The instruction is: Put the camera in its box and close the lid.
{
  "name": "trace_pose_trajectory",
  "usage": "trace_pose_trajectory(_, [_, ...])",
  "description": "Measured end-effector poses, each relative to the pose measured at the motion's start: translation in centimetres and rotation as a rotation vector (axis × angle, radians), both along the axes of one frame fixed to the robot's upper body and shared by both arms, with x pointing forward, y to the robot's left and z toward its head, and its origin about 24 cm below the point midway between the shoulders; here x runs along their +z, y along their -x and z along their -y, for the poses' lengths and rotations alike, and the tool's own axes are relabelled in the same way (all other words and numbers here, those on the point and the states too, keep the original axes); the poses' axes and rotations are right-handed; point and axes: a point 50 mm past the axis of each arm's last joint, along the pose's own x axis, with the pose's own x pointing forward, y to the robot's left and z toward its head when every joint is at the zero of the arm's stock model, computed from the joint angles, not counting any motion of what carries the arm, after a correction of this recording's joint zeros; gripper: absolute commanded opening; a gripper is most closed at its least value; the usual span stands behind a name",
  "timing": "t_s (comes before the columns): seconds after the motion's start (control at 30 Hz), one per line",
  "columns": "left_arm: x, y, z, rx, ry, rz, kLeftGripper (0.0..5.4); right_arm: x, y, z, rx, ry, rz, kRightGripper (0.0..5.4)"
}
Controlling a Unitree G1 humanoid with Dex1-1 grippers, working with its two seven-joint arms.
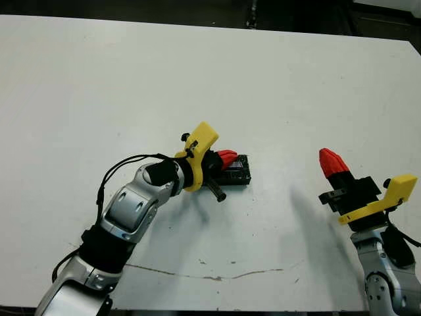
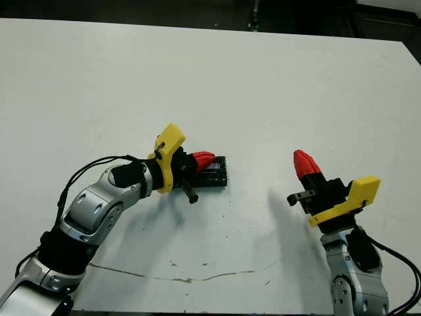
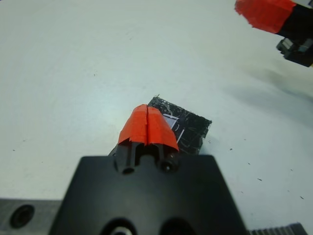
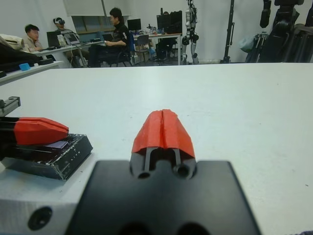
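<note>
left end effector, tips pressed together, rests on what looks like the lid mid-counter, while right end effector, tips pressed together, hovers well apart to the right.

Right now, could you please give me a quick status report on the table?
Left end effector shut, pressing down on the lid. Right end effector shut, empty, off to the side. Lid on, camera out of sight. Nothing in the way.

1 white table. 1 black lid, glossy and crinkly, closed over whatever is under it. 2 grippers: left gripper and right gripper, each with 2 red fingers pressed together. 3 people seated at desks beyond the table's far edge.
</note>
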Motion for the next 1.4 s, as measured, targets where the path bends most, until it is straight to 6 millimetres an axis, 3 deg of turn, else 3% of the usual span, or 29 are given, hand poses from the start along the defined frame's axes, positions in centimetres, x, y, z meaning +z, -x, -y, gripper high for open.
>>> trace_pose_trajectory(0.57, [-0.8, -0.2, 0.9, 0.056, -0.012, -0.039, 0.02, -0.2, 0.0, 0.0, 0.009, 0.0, -0.008, 0.0])
trace_pose_trajectory(0.8, [-0.7, 1.5, 0.6, 0.004, 0.056, -0.013, 0.02, -0.2, 0.0, 0.0, 0.01, -0.001, -0.01, 0.0])
trace_pose_trajectory(1.1, [-0.6, 3.3, -1.7, 0.054, 0.13, -0.056, 0.02, -0.3, 0.0, 0.0, 0.01, -0.001, -0.011, 0.0])
trace_pose_trajectory(1.4, [2.5, 3.7, -6.0, 0.222, 0.317, 0.203, 0.02, 0.3, 0.1, -0.8, 0.039, -0.024, 0.017, 0.0])
